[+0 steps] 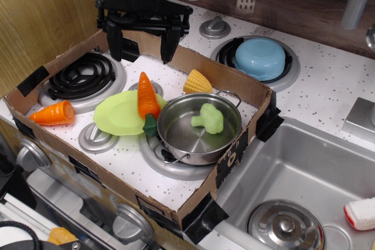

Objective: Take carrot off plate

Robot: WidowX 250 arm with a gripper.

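The bench (345,86) is a white speckled toy stove top filling most of the frame, with a steel sink (304,174) sunk into its lower right part. A shallow cardboard tray (246,83), patched with black tape at the corners, lies across the left and centre of the frame. Above its far wall, at upper centre-left, hangs the black gripper (142,42); its jaws are spread wide and released, holding nothing, with one finger (113,40) to the left and one to the right, well apart from the items below.

Inside the tray, at centre, a steel pot (199,130) sits on a burner and contains a pale green piece of broccoli (207,117). Touching the pot's left rim is the lime-green plate (117,115). The carrot (146,99) lies across the right part of that plate, pointed end toward the upper frame, its dark green cap at the plate's lower right edge against the pot; whether the cap rests on the plate or just off it cannot be told from this angle. A black coil burner (82,77) occupies the tray's left part. A short stubby carrot piece (53,113) lies at the far left, apart from the plate. A yellow corn piece (197,82) sits just above the pot.

Outside the tray, at upper right, a light blue bowl (259,58) lies upside down on another burner.
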